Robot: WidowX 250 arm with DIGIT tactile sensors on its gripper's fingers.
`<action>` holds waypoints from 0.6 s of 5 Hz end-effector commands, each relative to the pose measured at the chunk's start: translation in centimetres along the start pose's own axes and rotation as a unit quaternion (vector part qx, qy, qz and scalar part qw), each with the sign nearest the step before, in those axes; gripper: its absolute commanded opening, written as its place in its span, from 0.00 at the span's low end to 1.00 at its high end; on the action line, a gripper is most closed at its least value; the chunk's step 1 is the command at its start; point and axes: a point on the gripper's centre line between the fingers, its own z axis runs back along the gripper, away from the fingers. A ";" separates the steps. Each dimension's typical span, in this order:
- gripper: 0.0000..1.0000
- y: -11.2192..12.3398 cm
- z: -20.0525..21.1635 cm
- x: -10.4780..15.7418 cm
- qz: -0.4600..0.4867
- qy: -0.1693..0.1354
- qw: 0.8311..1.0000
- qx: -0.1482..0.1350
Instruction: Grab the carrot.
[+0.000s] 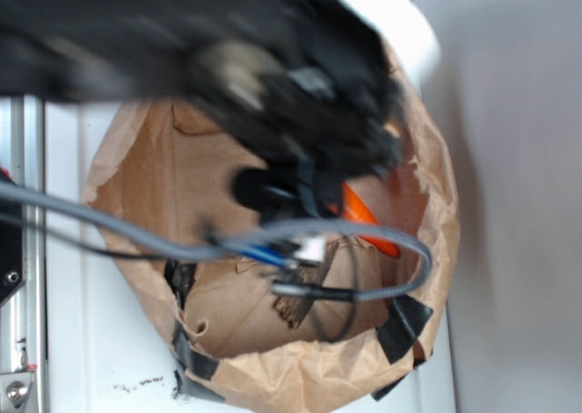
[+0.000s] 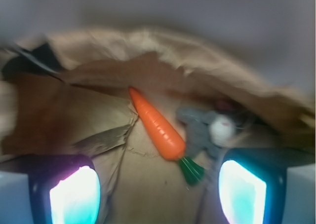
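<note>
Two glowing teal finger pads fill the bottom corners of the wrist view, set wide apart with nothing between them, as the WidowX gripper hangs over a torn brown paper bag. The carrot lies on the bag's floor just ahead of the gap, slanting from its pointed tip at upper left down to its green top, which sits nearest the right pad. A small grey plush animal with a white face rests right beside the carrot's thick end, seemingly touching it, on the side toward the bag's far wall. A flat brown shard lies on the carrot's other side, near but apart from it.

In the exterior view the blurred black arm covers most of the bag's opening; only a strip of orange shows beneath it, near the bag's right wall.

The step in hand looks to be the approach: the fingers are open and the carrot has not been touched. The next move would likely call for lowering and centring over the carrot's body, with the fingers straddling its slanted length and staying clear of the plush.
</note>
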 end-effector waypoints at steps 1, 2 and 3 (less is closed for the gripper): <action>1.00 -1.0 -6.8 0.5 -0.059 -0.021 0.997 0.053; 1.00 -0.4 -7.6 -0.1 -0.064 -0.011 0.997 0.050; 1.00 1.2 -8.9 0.5 -0.051 0.011 0.998 0.047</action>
